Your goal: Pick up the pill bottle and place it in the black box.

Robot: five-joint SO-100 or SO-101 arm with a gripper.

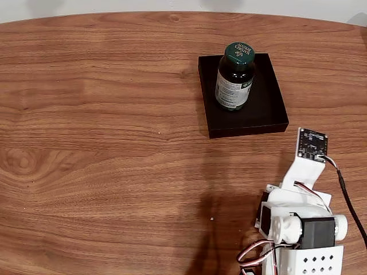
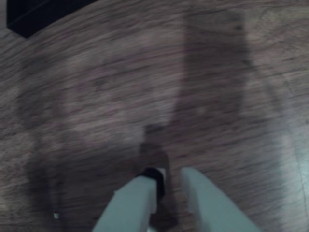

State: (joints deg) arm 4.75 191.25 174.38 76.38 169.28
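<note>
Pincer (image 2: 170, 175) slightly parted, holding nothing, over bare table (image 2: 96, 96); pill bottle (image 1: 234, 77) upright in black box (image 1: 269, 112).

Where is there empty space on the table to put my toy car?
The wide bare wood left of the black box and the robot arm is free, right across to the table edge. It is crowded on the right: the pill bottle stands in the box, with the arm just below it.

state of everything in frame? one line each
pill bottle: upright, capped, standing inside the box.
black box: flat on the table, holding the bottle.
gripper: empty, fingers slightly apart, above bare wood, away from the bottle.
table: wood.
</note>
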